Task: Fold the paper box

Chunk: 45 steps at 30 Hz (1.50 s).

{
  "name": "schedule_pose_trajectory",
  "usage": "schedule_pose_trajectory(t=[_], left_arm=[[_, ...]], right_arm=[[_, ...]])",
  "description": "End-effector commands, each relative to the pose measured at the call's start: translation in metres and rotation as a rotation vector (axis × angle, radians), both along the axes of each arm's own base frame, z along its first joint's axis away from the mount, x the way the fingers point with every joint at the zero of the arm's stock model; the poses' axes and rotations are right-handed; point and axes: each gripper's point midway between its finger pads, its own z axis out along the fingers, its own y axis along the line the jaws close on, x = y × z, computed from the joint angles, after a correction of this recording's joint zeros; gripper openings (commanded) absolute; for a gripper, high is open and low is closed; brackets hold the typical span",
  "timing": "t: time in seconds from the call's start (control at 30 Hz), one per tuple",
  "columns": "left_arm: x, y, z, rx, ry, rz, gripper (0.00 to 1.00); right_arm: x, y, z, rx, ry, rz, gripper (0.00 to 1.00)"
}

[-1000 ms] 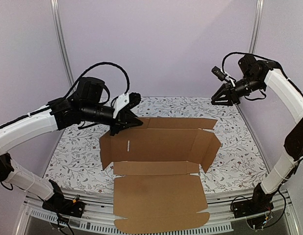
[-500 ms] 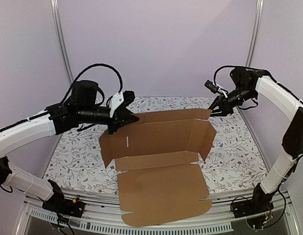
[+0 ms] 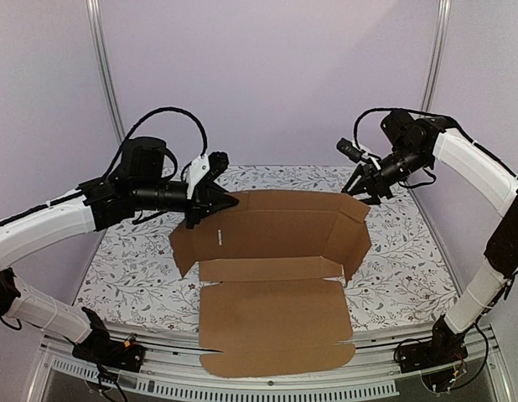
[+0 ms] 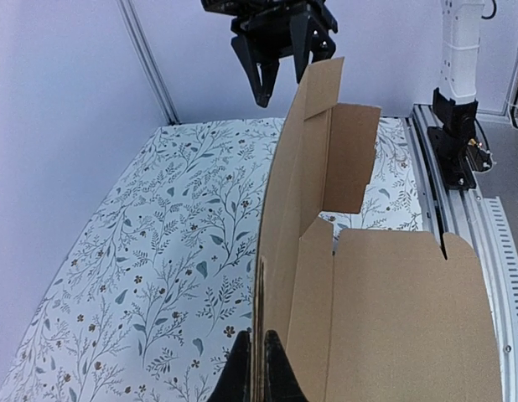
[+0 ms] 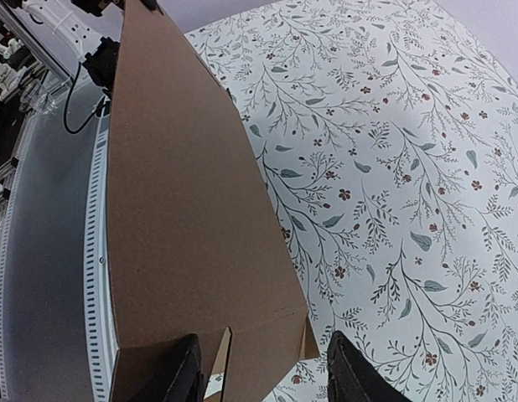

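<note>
Now the spread right claw (image 3: 364,189) has come astride the brown corrugated cardboard box (image 3: 271,251); the left claw (image 3: 229,201) pinches it, so folding can begin.

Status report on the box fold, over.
Left gripper shut on box, far left corner. Right gripper open, fingers astride far right corner. Rear panel raised, front flap flat. Nothing in the way.

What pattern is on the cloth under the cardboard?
The cloth is white with grey-green leafy sprigs and small dark red flowers, clearest in the right wrist view.
</note>
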Motion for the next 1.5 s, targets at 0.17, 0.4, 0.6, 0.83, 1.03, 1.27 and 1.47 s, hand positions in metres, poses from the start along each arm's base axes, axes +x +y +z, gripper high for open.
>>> schedule_pose_trajectory(t=[0.17,0.4,0.6,0.83,1.03,1.27,1.47], left_arm=[[0.009,0.005,0.006,-0.026,0.011,0.019,0.0],[0.016,0.008,0.006,-0.037,0.023,0.047,0.0],[0.019,0.01,0.008,-0.056,0.038,0.046,0.0],[0.02,0.006,0.005,-0.067,0.068,0.034,0.0],[0.016,0.001,0.006,-0.084,0.092,0.002,0.0],[0.012,-0.001,0.006,-0.091,0.108,-0.023,0.0],[0.01,-0.002,0.007,-0.098,0.125,-0.031,0.0]], right_arm=[[-0.045,-0.009,0.026,-0.029,0.001,0.151,0.52],[-0.058,-0.013,0.017,-0.049,0.068,0.213,0.52],[-0.062,-0.012,0.014,-0.034,0.076,0.228,0.53],[-0.067,-0.005,0.016,0.039,0.123,0.246,0.58],[-0.064,0.012,0.013,0.091,0.132,0.25,0.59],[-0.048,0.029,0.014,0.133,0.139,0.202,0.54],[-0.037,0.033,0.013,0.139,0.128,0.156,0.48]])
